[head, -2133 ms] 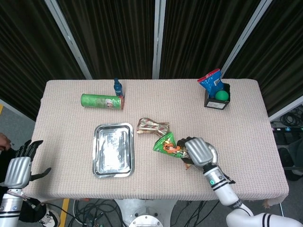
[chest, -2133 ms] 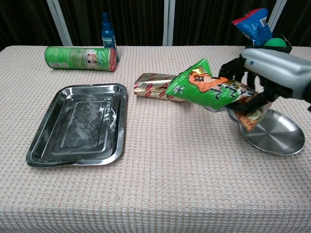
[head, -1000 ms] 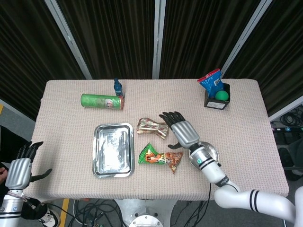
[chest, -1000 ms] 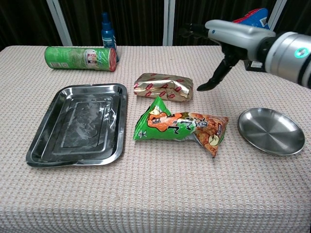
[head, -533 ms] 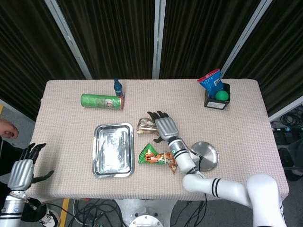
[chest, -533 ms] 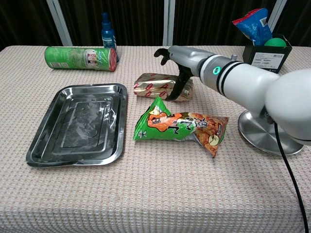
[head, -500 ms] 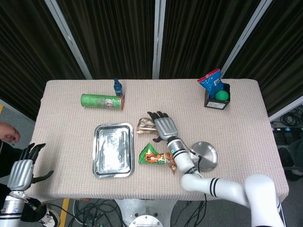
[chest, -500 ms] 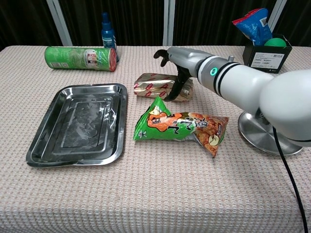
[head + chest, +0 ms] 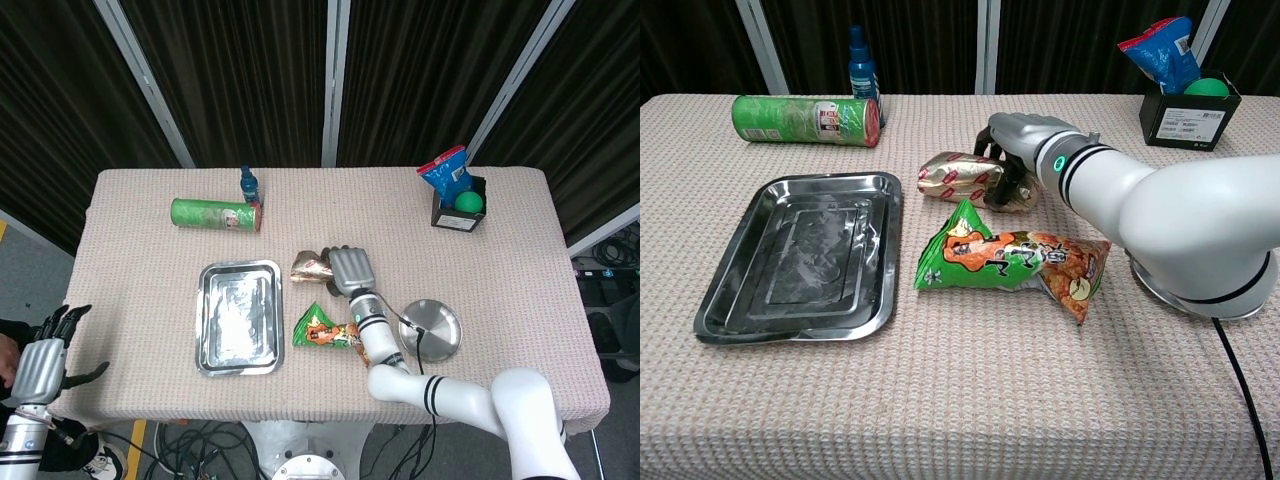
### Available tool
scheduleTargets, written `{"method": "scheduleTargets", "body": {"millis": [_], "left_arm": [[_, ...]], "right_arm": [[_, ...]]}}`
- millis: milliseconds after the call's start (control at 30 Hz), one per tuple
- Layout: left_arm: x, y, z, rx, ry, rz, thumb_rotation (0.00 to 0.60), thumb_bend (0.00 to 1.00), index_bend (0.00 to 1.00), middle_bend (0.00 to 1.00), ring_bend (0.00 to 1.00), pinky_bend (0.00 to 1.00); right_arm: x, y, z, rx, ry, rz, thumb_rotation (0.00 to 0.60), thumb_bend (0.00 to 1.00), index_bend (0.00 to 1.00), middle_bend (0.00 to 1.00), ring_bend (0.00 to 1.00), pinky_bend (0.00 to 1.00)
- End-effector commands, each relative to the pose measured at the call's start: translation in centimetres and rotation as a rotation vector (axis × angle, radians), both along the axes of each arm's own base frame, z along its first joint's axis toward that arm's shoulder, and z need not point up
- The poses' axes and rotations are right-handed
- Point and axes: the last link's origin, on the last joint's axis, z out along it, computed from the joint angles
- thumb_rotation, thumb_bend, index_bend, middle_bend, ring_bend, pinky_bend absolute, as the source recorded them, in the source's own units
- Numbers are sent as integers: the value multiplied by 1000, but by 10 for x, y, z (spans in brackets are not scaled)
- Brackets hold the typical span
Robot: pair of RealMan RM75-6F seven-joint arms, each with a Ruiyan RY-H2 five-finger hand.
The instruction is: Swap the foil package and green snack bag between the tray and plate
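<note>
Foil package (image 9: 960, 179) gripped at its right end by right robot hand (image 9: 1020, 150), mid-bench beside green snack bag (image 9: 1010, 262); probably next: lift toward plate (image 9: 448, 335). Left robot hand (image 9: 40, 362) open, idle.

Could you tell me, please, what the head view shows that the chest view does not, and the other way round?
Only the head view shows the left hand, open beyond the table's left edge, and the bare plate. Only the chest view shows the right hand's fingers curled over the foil package. Both show the right hand on that package, the green snack bag on the cloth, and the tray.
</note>
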Motion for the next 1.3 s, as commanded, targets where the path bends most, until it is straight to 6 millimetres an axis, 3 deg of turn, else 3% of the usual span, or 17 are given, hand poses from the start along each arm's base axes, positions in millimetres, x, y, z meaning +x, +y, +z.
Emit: {"method": "scheduleTargets", "body": {"millis": [33, 100, 200, 333, 467, 667, 867, 1167, 1233, 1300], "left_arm": [[0, 0, 0, -1, -7, 0, 600, 134, 134, 148, 41, 109], [1, 1, 0, -4, -23, 3, 600, 134, 134, 148, 41, 110], [2, 1, 1, -2, -27, 0, 600, 135, 134, 148, 41, 110], [6, 3, 0, -2, -28, -15, 600, 135, 134, 147, 41, 110], [13, 6, -2, -3, -26, -35, 600, 135, 134, 147, 41, 110], [25, 9, -7, -10, -20, -68, 600, 135, 134, 148, 41, 110], [34, 11, -9, -13, -13, -98, 600, 135, 134, 148, 41, 110], [33, 10, -10, -23, -9, -89, 600, 135, 134, 148, 42, 110], [32, 10, -9, -21, -9, -87, 600, 135, 134, 148, 41, 110], [31, 9, -9, -23, -8, -85, 600, 134, 134, 148, 41, 110]], "right_arm": [[-3, 1, 4, -3, 12, 6, 600, 299, 527, 463, 407, 522], [-5, 1, 8, -14, 3, 5, 600, 321, 587, 507, 456, 591], [-8, 2, 21, -40, -25, 18, 600, 343, 606, 524, 475, 615], [-17, 11, 56, -102, -54, 87, 600, 343, 607, 519, 474, 615], [-44, 32, 104, -142, -81, 124, 600, 333, 606, 519, 469, 615], [-104, 74, 139, -133, -65, 77, 600, 298, 618, 523, 469, 615], [-141, 105, 134, -121, -88, 74, 600, 297, 618, 524, 472, 615], [-167, 117, 113, -93, -47, 31, 600, 269, 605, 524, 466, 606], [-170, 117, 109, -68, -41, 22, 600, 212, 536, 504, 437, 556], [-172, 118, 107, -30, -34, 20, 600, 109, 327, 370, 272, 364]]}}
